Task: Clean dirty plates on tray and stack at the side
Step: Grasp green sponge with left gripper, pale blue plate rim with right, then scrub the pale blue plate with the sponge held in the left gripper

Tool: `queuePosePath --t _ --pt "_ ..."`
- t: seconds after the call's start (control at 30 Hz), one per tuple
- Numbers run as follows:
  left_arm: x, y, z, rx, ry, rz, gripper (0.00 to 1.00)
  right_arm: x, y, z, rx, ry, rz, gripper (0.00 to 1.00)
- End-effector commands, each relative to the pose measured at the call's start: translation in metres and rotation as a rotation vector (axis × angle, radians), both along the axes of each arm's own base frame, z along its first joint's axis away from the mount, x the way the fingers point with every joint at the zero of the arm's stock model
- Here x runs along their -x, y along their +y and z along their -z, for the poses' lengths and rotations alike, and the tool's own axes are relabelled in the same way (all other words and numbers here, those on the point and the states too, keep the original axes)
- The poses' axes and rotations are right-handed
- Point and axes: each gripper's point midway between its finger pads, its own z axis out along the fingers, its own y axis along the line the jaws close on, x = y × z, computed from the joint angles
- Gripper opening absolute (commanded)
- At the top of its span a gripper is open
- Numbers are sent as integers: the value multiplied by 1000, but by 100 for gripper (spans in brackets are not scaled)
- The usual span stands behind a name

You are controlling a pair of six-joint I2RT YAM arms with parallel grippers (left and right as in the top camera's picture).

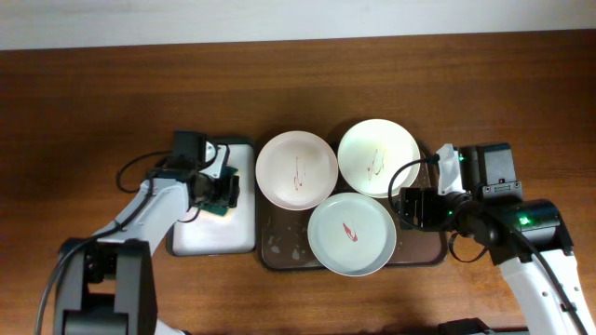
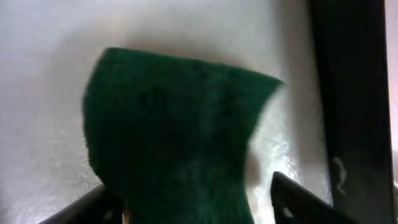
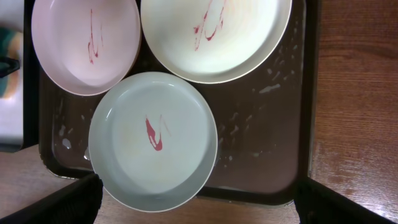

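Three plates lie on the dark tray (image 1: 279, 251): a white one (image 1: 296, 169) at the left, a cream one (image 1: 377, 156) at the back right, and a pale green-grey one (image 1: 352, 234) in front. Each has a thin red smear in its centre. The right wrist view shows the same white plate (image 3: 81, 43), cream plate (image 3: 217, 37), green-grey plate (image 3: 152, 140) and foam-flecked tray (image 3: 267, 143). My left gripper (image 1: 222, 191) is low over a dark green sponge (image 2: 174, 137). Its jaws straddle the sponge, with a gap at the right finger (image 2: 298, 202). My right gripper (image 1: 416, 207) stands wide open beside the tray's right end, holding nothing.
A smaller white tray (image 1: 212, 228) sits left of the dark tray, and the sponge rests on its wet surface (image 2: 37, 93). Bare wooden table (image 1: 93, 112) surrounds both trays. The dark tray's rim (image 2: 348, 93) runs close to the sponge's right.
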Motion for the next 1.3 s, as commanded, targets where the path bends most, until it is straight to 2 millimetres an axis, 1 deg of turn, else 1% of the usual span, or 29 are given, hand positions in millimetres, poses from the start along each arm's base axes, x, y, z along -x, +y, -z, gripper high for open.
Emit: queuePosePath --t 0.0,0.03,0.07,0.1,0.2,0.27,0.33,0.37,0.4,0.43,0.5,0.53,0.6,0.63,0.7,0.73,0.77,0.83,0.9,0.93,1.03,1.1,1.17,1.2,1.27 --pt "-2 -9 5 -5 2 22 30 -2 3 -6 -13 -14 -4 99" --pt "-1 -7 6 -20 6 21 15 -2 3 -6 -13 -12 -4 99" --pt "2 -3 7 -47 16 14 5 -1 3 -5 -11 -5 -4 99" --pt "3 -1 8 -56 24 11 0 0 2 -4 -7 1 -2 99" --pt "8 1 9 -62 44 6 0 3 0 1 6 29 3 99" --pt "8 0 4 -49 44 -31 0 3 0 11 15 64 1 100" --pt "4 0 -14 -37 12 -50 0 2 0 23 20 114 0 88" --pt "2 0 -27 -30 -11 -59 0 2 1 32 21 153 -1 79" --pt "2 0 -37 -26 -30 -59 0 1 2 38 18 182 -4 74" --pt "3 0 -45 -21 -45 -66 0 1 3 45 20 210 -12 65" --pt "7 0 -56 -8 -52 -95 0 0 3 59 29 270 -33 45" --pt "11 1 -59 -3 -47 -107 0 0 4 67 31 303 -40 43" --pt "17 1 -58 0 -22 -120 0 1 5 83 38 360 -65 43" --pt "20 1 -57 -2 -9 -120 0 1 8 95 28 397 -91 43" --pt "22 0 -56 11 6 -127 0 3 15 109 -4 444 -121 43" --pt "23 -3 -56 24 9 -122 0 3 15 116 -4 468 -119 43" --pt "23 -5 -56 36 10 -117 0 3 15 120 -3 483 -119 40" --pt "23 -11 -57 66 13 -106 0 -2 15 138 -1 519 -117 36" --pt "23 -10 -57 65 13 -106 0 -6 16 149 0 531 -117 27" --pt "23 -10 -57 65 13 -106 0 -9 16 155 2 534 -117 25" --pt "23 -10 -57 65 13 -106 0 -12 15 165 12 544 -115 25" --pt "23 -10 -57 65 13 -106 0 -12 15 171 12 561 -115 22" --pt "23 -10 -57 65 13 -106 0 -11 15 173 12 569 -114 6" --pt "23 -10 -57 65 13 -106 0 -11 15 173 9 570 -115 4" --pt "23 -10 -57 66 13 -106 0 -10 16 173 6 572 -115 4"
